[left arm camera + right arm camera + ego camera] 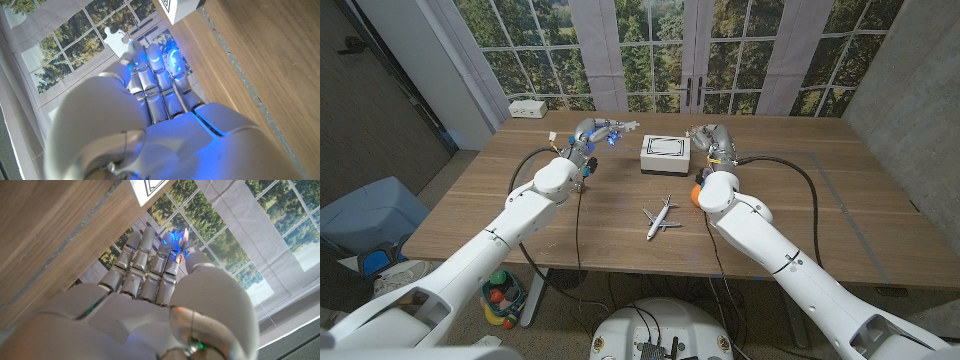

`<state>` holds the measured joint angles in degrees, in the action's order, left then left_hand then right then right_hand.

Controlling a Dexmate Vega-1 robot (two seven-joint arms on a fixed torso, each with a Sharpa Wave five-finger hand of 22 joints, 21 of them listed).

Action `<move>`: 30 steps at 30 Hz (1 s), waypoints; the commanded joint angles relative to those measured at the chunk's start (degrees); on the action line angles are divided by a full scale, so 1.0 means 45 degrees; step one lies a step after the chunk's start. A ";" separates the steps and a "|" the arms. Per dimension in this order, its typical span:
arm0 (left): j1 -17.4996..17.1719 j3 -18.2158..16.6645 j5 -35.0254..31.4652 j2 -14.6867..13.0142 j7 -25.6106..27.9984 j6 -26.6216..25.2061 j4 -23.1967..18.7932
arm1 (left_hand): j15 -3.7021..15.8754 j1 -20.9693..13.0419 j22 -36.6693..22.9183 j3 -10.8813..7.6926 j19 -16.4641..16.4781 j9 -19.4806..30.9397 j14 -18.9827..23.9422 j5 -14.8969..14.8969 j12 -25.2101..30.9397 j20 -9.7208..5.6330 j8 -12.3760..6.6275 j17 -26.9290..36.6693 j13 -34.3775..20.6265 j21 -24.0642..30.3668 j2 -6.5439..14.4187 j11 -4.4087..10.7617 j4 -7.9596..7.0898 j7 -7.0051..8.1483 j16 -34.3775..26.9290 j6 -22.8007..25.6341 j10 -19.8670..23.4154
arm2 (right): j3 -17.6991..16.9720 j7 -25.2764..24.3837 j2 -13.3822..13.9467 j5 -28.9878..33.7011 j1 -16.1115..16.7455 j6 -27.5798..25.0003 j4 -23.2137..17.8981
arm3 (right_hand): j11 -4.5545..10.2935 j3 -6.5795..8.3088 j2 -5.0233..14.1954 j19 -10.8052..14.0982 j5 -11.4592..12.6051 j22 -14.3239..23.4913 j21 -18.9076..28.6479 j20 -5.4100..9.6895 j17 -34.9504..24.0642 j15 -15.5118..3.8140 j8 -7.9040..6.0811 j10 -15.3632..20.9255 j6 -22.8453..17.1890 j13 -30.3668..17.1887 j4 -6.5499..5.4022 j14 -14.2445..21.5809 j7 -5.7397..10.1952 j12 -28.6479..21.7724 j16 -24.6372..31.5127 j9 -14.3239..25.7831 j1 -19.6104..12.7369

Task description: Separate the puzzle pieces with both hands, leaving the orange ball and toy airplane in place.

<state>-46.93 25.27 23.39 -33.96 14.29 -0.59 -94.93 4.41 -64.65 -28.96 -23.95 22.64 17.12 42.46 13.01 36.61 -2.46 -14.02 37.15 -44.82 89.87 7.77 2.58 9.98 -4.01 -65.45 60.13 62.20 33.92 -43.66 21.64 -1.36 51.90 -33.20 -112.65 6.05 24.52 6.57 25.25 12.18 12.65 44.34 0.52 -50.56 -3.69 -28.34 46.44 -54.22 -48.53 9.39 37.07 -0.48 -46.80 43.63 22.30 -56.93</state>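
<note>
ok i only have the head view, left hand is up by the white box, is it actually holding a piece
observer: yes. in the left wrist view the left hand pinches a white puzzle piece at its fingertips, and the piece's knobbed outline is clear against the window.
operator: and the other one, anything in it
observer: the right wrist view shows the right hand with its fingers close together and a thin pale sliver at the tips. it is too edge-on to tell whether that is a piece.
</note>
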 commanded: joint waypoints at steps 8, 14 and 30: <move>-0.0254 -0.0073 -0.1467 -0.0890 0.1205 -0.1796 -0.1174 | 0.1182 0.0031 0.0007 -0.0026 -0.0120 0.3250 -0.0024 0.0050 -0.0113 -0.0393 0.0044 -0.0044 0.0014 0.0041 0.0120 0.0156 -0.0009 -0.0091 0.0084 0.0213 -0.0067 | -0.0469 -0.0861 -0.0100 0.0248 0.0218 -0.1249 0.0527 | 0.0061 0.0065 -0.0071 -0.0018 0.0050 0.0005 0.0141 0.0059 -0.0145 -0.1578 0.0007 -0.0011 -0.0017 0.0021 -0.0057 0.0088 0.0088 -0.0012 -0.0108 0.0013 0.0089; -0.0108 0.0080 -0.1794 -0.1335 0.1248 -0.3410 -0.1855 | 0.1183 0.0060 0.0014 -0.0034 -0.0145 0.3273 -0.0012 0.0057 -0.0131 -0.0370 0.0055 -0.0047 0.0008 0.0038 0.0122 0.0151 -0.0018 -0.0079 0.0100 0.0188 -0.0087 | -0.0524 -0.1037 -0.0095 0.0311 0.0202 -0.1576 0.0761 | 0.0059 0.0076 -0.0063 -0.0046 0.0052 -0.0006 0.0218 0.0063 -0.0228 -0.1602 0.0013 -0.0050 0.0015 0.0018 -0.0048 0.0080 0.0103 -0.0016 -0.0157 0.0011 0.0083; 0.0431 0.0731 -0.2406 -0.2114 0.0789 -0.6628 -0.2924 | 0.1102 0.0127 0.0039 -0.0156 -0.0276 0.3287 -0.0114 0.0089 -0.0262 -0.0253 0.0129 -0.0028 0.0076 0.0027 0.0128 0.0020 -0.0009 -0.0085 0.0286 0.0097 -0.0191 | -0.0058 -0.1355 -0.0077 0.0820 -0.0047 -0.1930 0.1757 | 0.0094 0.0106 -0.0079 -0.0096 0.0054 -0.0033 0.0394 0.0077 -0.0344 -0.1624 0.0017 -0.0084 0.0016 0.0061 -0.0048 0.0139 0.0099 -0.0011 -0.0311 -0.0028 0.0120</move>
<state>-46.59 26.81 14.20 -41.36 19.02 -20.84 -105.12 4.40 -64.23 -28.67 -24.13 21.60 17.12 42.46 13.00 35.70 -2.67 -13.68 36.89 -44.57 89.87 8.15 2.56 9.80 -4.03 -64.34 60.11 61.56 32.26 -48.65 21.29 0.74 52.47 -40.61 -107.68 6.36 24.52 6.26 25.05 12.18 12.52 45.67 0.72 -51.91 -3.47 -28.34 46.14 -53.91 -48.29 9.39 37.28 -0.18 -46.80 42.54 22.04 -56.62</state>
